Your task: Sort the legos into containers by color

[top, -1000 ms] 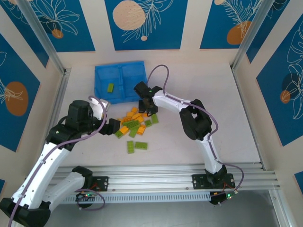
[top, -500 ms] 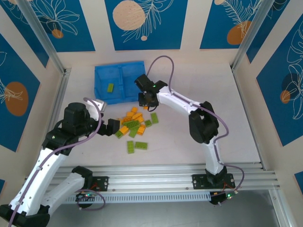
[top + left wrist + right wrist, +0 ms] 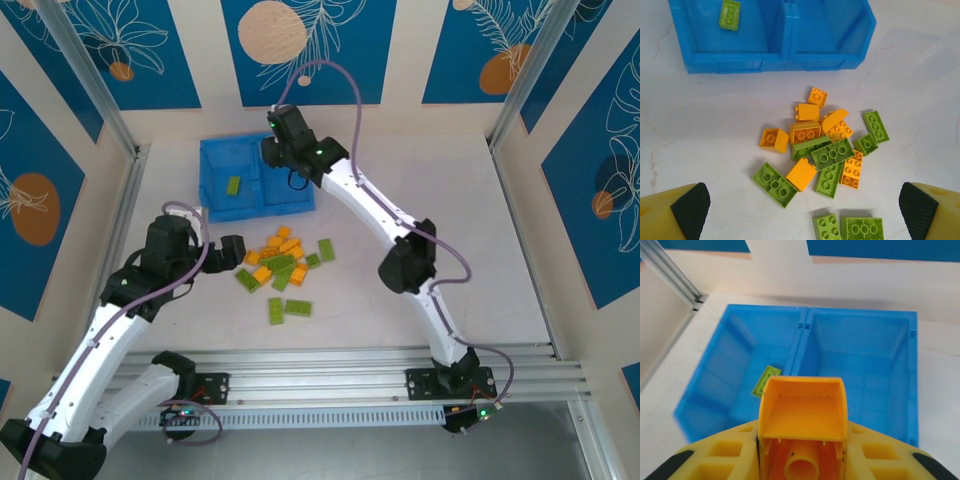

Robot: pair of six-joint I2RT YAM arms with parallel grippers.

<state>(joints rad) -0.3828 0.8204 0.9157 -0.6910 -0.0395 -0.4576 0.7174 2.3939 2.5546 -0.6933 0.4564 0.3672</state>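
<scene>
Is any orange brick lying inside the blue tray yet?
No, the blue tray holds one lime green brick, in its left compartment; the right gripper holds an orange brick above it.

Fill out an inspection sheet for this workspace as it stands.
Surface: pale marbled table, no spills seen.
Job's things: blue tray with one green lego in its left compartment; pile of green and orange legos loose on the table before it.
Clutter: nothing seen.
Grippers: left gripper open, facing the pile; right gripper shut on an orange brick above the tray.
Cables: purple cables arch off both arms.
Surroundings: blue leaf-print panels, aluminium rail at the near edge.
</scene>
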